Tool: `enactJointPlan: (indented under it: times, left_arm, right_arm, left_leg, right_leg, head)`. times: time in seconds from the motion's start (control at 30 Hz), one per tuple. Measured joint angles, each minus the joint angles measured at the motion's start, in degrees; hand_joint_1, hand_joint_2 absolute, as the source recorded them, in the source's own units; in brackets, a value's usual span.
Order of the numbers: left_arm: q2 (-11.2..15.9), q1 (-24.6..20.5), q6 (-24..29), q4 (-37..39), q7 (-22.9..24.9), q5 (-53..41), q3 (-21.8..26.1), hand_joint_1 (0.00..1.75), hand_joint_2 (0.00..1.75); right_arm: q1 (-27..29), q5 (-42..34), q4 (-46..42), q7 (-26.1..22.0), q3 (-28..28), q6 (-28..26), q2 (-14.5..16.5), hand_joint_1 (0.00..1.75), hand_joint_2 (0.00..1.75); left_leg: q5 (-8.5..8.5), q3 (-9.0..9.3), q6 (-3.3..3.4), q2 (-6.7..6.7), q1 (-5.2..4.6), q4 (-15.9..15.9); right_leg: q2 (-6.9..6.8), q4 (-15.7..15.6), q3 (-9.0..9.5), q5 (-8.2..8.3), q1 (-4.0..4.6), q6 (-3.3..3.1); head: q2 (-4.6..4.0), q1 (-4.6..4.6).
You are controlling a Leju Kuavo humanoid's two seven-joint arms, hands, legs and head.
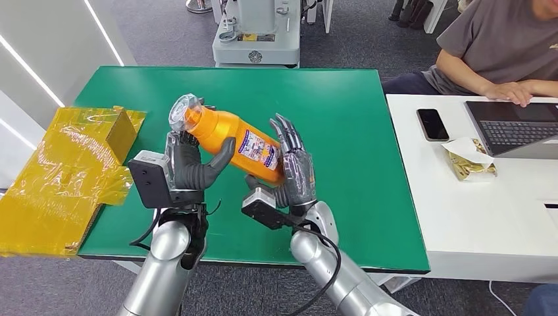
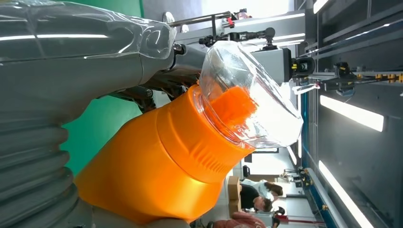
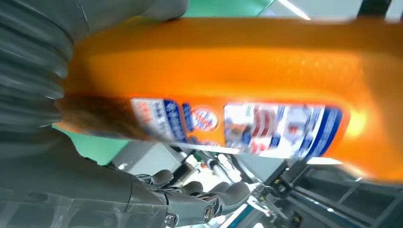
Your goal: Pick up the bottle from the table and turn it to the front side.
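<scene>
An orange bottle (image 1: 230, 135) with a clear cap (image 1: 181, 112) and a blue-and-white label hangs tilted above the green table (image 1: 342, 118), cap end up and to the left. My left hand (image 1: 187, 164) grips it just below the neck, thumb across the front. My right hand (image 1: 293, 168) is at the base end, palm against the bottle and fingers straight and spread. In the left wrist view the bottle (image 2: 157, 161) and its cap (image 2: 247, 99) lie beside my left hand (image 2: 47, 95). The right wrist view has the labelled bottle (image 3: 237, 61) along my right hand (image 3: 43, 156), with the fingers (image 3: 204, 194) apart from it.
A crumpled yellow plastic wrap over a box (image 1: 66, 171) lies at the table's left edge. A white table (image 1: 460, 210) on the right carries a phone (image 1: 432, 124), a laptop (image 1: 516, 125) and a packet (image 1: 468, 158), with a seated person (image 1: 500, 46). A machine base (image 1: 256, 33) stands behind.
</scene>
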Motion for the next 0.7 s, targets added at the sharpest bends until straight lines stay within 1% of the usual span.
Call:
enactJointPlan:
  times: [0.13, 0.37, 0.57, 0.7]
  left_arm:
    - [0.08, 0.51, 0.65, 0.0, -0.4, 0.09, 0.39, 1.75, 1.75]
    - [0.58, 2.49, 2.03, -0.13, -0.67, 0.09, 1.49, 1.75, 1.75]
    - [1.12, 3.92, 3.1, -0.83, -0.83, -0.2, 2.35, 1.75, 1.75]
    - [1.5, 4.98, 4.14, -1.2, -1.54, -1.45, 3.12, 1.75, 1.75]
  right_arm:
    - [1.64, -1.75, -3.43, 0.28, 0.34, -0.11, -0.57, 0.0, 1.75]
    - [3.92, -4.11, -8.47, -0.61, 0.58, -0.67, -1.52, 0.0, 1.75]
    - [7.09, -4.33, -15.67, -2.3, 1.3, -1.06, -2.46, 0.0, 1.75]
    - [10.22, -3.72, -21.36, -4.15, 1.86, -1.11, -3.24, 0.0, 1.75]
  left_leg:
    - [0.0, 0.0, 0.0, 0.0, 0.0, 0.0]
    - [0.0, 0.0, 0.0, 0.0, 0.0, 0.0]
    - [-0.01, 0.0, 0.0, 0.0, 0.0, -0.01]
    - [-0.01, 0.0, 0.0, 0.01, 0.0, -0.01]
  right_leg:
    - [0.0, 0.0, 0.0, 0.0, 0.0, 0.0]
    - [0.0, 0.0, 0.0, 0.0, 0.0, 0.0]
    - [0.0, -0.01, -0.01, -0.02, 0.0, 0.0]
    - [0.0, -0.01, -0.01, -0.03, 0.0, 0.01]
  head:
    - [0.0, 0.01]
    - [0.0, 0.0]
    - [0.0, 0.01]
    - [0.0, 0.01]
